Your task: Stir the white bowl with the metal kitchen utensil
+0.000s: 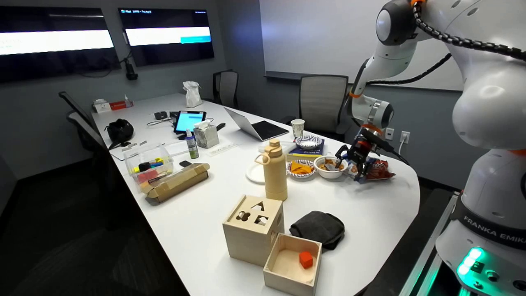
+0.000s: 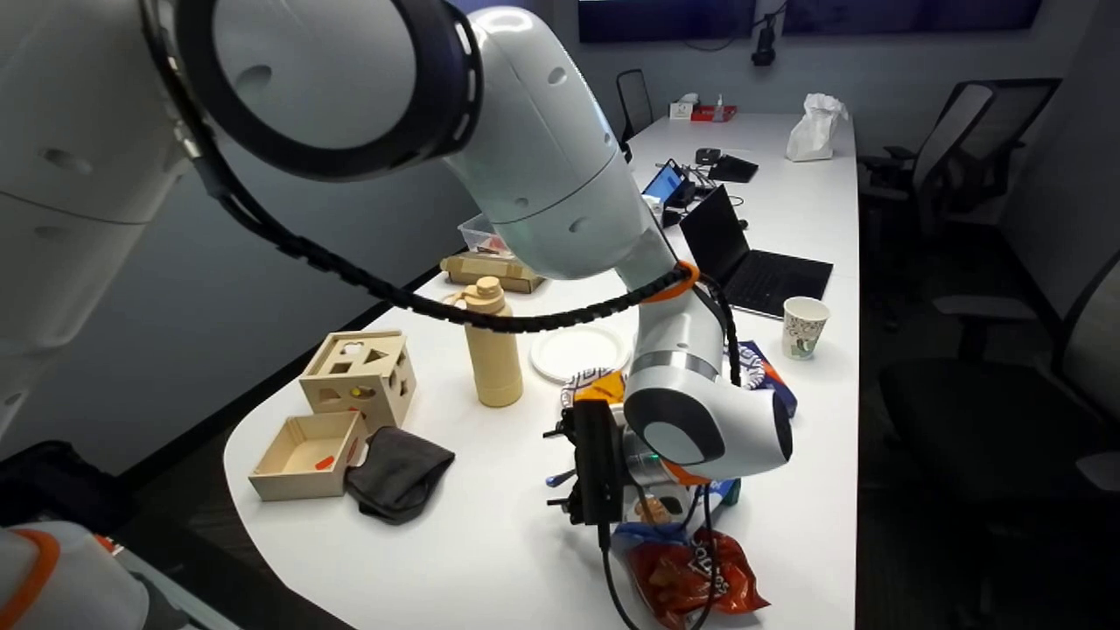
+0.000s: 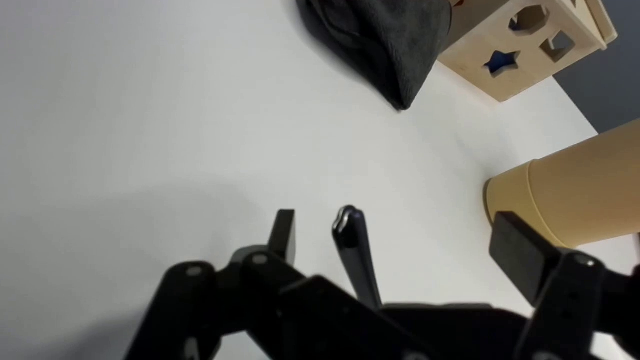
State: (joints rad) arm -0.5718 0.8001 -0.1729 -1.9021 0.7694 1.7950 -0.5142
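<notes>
In an exterior view, near the rounded end of the table [image 1: 382,213]: white bowl [image 1: 330,175], orange-brown food inside, metal utensil [image 1: 331,167] down in the food, and just beside the bowl, the gripper [image 1: 350,165]. On the bowl's opposite side, a patterned bowl [image 1: 302,176] loaded with orange-yellow food; behind that pair, a pale-bottomed dish [image 1: 309,145] up on a dark blue box [image 1: 316,152]. Across now to the wooden tray [image 1: 289,283], red block [image 1: 306,260] lying in it, wooden shape box [image 1: 248,244] right alongside. Tan bottle [image 1: 275,181] upright and capped, contents hidden. And farther off, a clear plastic bin [image 1: 141,153]: yellow, black, blue and red bits in there.

In an exterior view, white bowl mostly or wholly hidden behind the robot arm [image 2: 560,175], a dark handle [image 2: 560,479] showing at the gripper's mouth. Good sight of the tray, red block down on its floor, and of the paper cup [image 2: 801,332], upright by the table edge, contents too hard to make out.

Close in, wrist view: pads [image 3: 522,255] spread wide, dark handle standing between, a clear gap on either side. Clamps nothing. And up in the corner, a flash of blue behind the shape box's star-shaped hole.
</notes>
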